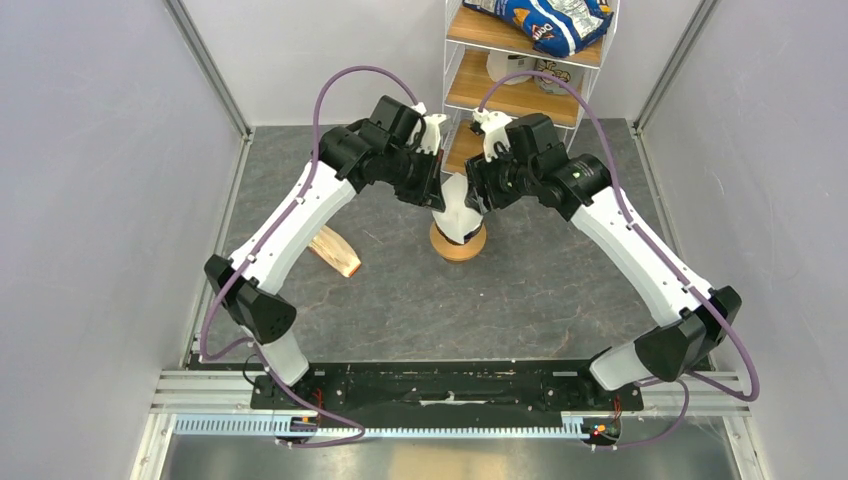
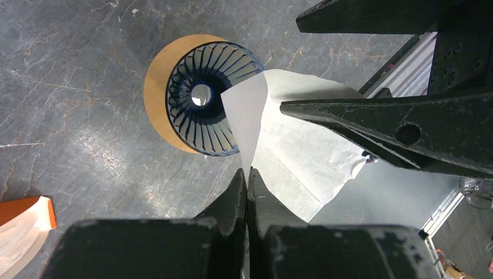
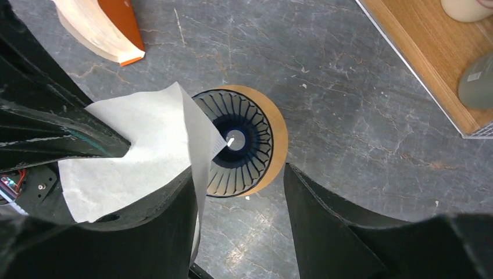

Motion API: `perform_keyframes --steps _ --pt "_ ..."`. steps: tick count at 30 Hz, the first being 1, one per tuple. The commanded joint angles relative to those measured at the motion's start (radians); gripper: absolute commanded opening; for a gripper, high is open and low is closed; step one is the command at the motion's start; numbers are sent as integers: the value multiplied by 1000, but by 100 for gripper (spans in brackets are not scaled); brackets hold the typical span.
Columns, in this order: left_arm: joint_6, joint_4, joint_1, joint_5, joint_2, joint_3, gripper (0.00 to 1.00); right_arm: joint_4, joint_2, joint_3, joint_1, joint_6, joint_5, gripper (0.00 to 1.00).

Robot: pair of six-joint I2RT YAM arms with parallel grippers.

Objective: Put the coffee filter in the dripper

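Above the middle of the table (image 1: 560, 290), both arms meet over the dripper (image 2: 192, 125). The dripper is a dark blue ribbed cone that stands upright in an orange-brown ring (image 2: 156, 87), with its mouth facing up and its small centre hole visible.

The left tool (image 2: 247, 171) has its two fingers pressed together on one edge of the coffee filter (image 2: 290, 151), so the white paper is pinched between them and held in the air. The paper is partly opened. One corner reaches over the rim of the dripper, toward the centre hole, but the filter is not seated inside. I cannot tell whether it touches the ribs.

The right tool (image 3: 238, 174) is partly open. One finger (image 2: 349, 116) lies against the paper and the other is well apart from it.

A cream paper stack (image 1: 337, 252) with an orange side lies on the table to the left, apart from the ring.
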Motion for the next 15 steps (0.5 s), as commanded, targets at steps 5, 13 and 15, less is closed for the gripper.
perform_keyframes --steps 5,13,15 --pt "-21 -21 12 5 70 64 2 39 40 -8 -30 -27 -25 61" --pt "-26 -26 31 4 105 67 11 68 58 -50 -34 -31 -41 64" --pt "-28 -23 33 5 110 68 19 74 64 -57 -35 -36 -41 65"
